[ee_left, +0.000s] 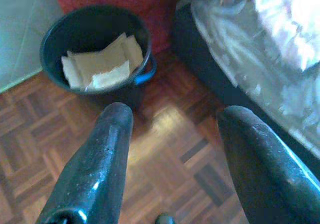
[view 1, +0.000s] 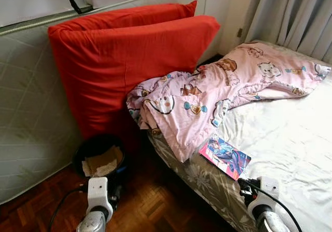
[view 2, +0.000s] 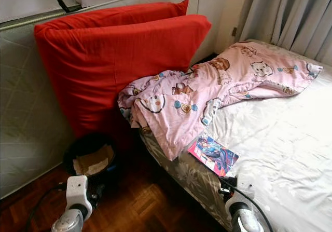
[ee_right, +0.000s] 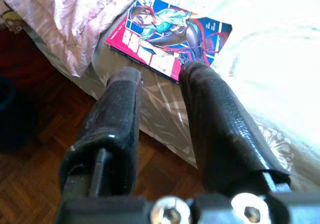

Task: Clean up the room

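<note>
While the right gripper (ee_right: 160,76) hovers just short of the comic book (view 1: 224,156) at the lower centre of the frame, its jaws stand slightly apart, empty. That book lies flat at the edge of the bed (view 1: 290,138), just below the crumpled pink blanket (view 1: 218,94). At lower left, the left gripper (ee_left: 172,116) hangs over the parquet floor (view 1: 150,203), jaws wide apart, near a black bucket (view 1: 98,157) holding paper scraps. Red pillows (view 1: 124,60) lean against an upright mattress (view 1: 26,112).

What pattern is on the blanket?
Pink blanket with cartoon animal prints, clearest in the left eye view.
</note>
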### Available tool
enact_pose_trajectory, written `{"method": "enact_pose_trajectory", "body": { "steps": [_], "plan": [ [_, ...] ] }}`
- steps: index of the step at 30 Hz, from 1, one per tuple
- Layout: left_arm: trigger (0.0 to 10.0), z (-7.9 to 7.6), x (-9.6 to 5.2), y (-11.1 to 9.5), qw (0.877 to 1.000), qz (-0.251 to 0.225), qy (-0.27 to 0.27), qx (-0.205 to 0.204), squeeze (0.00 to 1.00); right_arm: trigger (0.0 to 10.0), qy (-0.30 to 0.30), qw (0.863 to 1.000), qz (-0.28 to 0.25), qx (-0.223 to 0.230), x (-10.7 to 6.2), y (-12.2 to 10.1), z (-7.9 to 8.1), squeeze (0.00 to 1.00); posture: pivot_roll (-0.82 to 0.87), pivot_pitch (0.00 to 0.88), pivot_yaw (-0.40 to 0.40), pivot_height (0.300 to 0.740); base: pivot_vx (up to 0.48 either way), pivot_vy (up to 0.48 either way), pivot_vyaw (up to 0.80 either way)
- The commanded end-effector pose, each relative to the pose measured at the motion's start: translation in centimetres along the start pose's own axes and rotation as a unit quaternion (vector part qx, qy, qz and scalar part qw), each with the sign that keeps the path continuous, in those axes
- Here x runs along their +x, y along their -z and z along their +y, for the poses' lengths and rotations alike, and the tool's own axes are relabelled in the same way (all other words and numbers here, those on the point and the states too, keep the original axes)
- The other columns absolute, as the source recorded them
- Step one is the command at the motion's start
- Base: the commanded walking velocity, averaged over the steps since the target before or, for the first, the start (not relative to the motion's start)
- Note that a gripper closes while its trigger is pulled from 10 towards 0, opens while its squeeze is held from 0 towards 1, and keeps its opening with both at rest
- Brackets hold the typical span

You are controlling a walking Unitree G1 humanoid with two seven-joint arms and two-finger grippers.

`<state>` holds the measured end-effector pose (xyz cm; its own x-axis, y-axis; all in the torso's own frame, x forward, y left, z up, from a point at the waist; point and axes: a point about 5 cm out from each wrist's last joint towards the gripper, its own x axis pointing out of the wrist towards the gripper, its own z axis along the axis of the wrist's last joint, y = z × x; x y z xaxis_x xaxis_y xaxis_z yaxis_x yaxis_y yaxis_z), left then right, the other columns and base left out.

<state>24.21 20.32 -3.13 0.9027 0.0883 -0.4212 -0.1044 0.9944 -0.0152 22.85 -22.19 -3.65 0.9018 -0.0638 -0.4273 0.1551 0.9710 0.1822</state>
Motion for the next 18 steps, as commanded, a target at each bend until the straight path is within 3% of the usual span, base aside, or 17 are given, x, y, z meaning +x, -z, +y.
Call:
{"method": "enact_pose_trajectory", "body": {
  "steps": [1, 2, 3, 5, 7, 9, 11, 13, 14, 15, 18],
  "plan": [
    [10.0, -0.3, 0.8, -1.9, 0.999, -0.040, 0.003, -0.009, 0.00, 10.0, 0.002, 1.000, -0.012, 0.005, 0.0, -0.2, -0.1, 0.00, -0.01, 0.018, -0.017, 0.740, 0.000, 0.000, 0.00],
    [10.0, -0.7, 1.7, -4.5, 0.996, -0.089, 0.012, 0.007, 0.00, 10.0, 0.004, 1.000, -0.021, 0.015, -0.1, -0.3, -0.2, 0.00, 0.00, 0.030, -0.020, 0.740, 0.000, 0.000, 0.00],
    [10.0, -0.7, 1.7, -4.5, 0.996, -0.089, 0.012, 0.007, 0.00, 10.0, 0.004, 1.000, -0.021, 0.015, -0.1, -0.3, -0.2, 0.00, 0.00, 0.030, -0.020, 0.740, 0.000, 0.000, 0.00],
    [10.0, -1.4, 2.3, -8.1, 0.986, -0.165, 0.023, 0.020, 0.00, 10.0, 0.008, 0.999, -0.038, 0.024, -0.5, -0.1, -0.4, 0.00, -0.02, 0.041, -0.020, 0.740, 0.000, 0.000, 0.00],
    [10.0, -1.4, 2.3, -8.1, 0.986, -0.165, 0.023, 0.020, 0.00, 10.0, 0.008, 0.999, -0.038, 0.024, -0.5, -0.1, -0.4, 0.00, -0.02, 0.041, -0.020, 0.740, 0.000, 0.000, 0.00],
    [10.0, -1.8, 2.2, -9.8, 0.976, -0.215, 0.034, 0.026, 0.00, 10.0, 0.012, 0.999, -0.044, 0.023, -1.0, 0.3, -0.6, 0.00, -0.02, 0.047, -0.020, 0.740, 0.000, 0.000, 0.00],
    [10.0, -1.8, 2.2, -9.8, 0.976, -0.215, 0.034, 0.026, 0.00, 10.0, 0.012, 0.999, -0.044, 0.023, -1.0, 0.3, -0.6, 0.00, -0.02, 0.047, -0.020, 0.740, 0.000, 0.000, 0.00],
    [10.0, -2.2, 1.7, -10.0, 0.969, -0.239, 0.046, 0.033, 0.00, 10.0, -0.021, 0.984, -0.173, -0.015, 1.1, -5.7, 2.2, 0.00, -0.02, 0.051, -0.021, 0.740, 0.000, 0.000, 0.00],
    [10.0, -2.2, 1.7, -10.0, 0.969, -0.239, 0.046, 0.033, 0.00, 10.0, -0.021, 0.984, -0.173, -0.015, 1.1, -5.7, 2.2, 0.00, -0.02, 0.051, -0.021, 0.740, 0.000, 0.000, 0.00],
    [10.0, -2.1, 1.4, -9.6, 0.969, -0.240, 0.048, 0.034, 0.00, 10.0, -0.037, 0.976, -0.212, -0.024, 1.3, -7.3, 3.4, 0.00, -0.02, 0.049, -0.017, 0.740, 0.000, 0.000, 0.00],
    [10.0, -2.0, 0.7, -8.3, 0.971, -0.229, 0.055, 0.042, 0.00, 10.0, -0.061, 0.970, -0.232, -0.038, 1.2, -7.9, 4.5, 0.00, -0.03, 0.053, -0.018, 0.740, 0.000, 0.000, 0.00]
  ]
}}
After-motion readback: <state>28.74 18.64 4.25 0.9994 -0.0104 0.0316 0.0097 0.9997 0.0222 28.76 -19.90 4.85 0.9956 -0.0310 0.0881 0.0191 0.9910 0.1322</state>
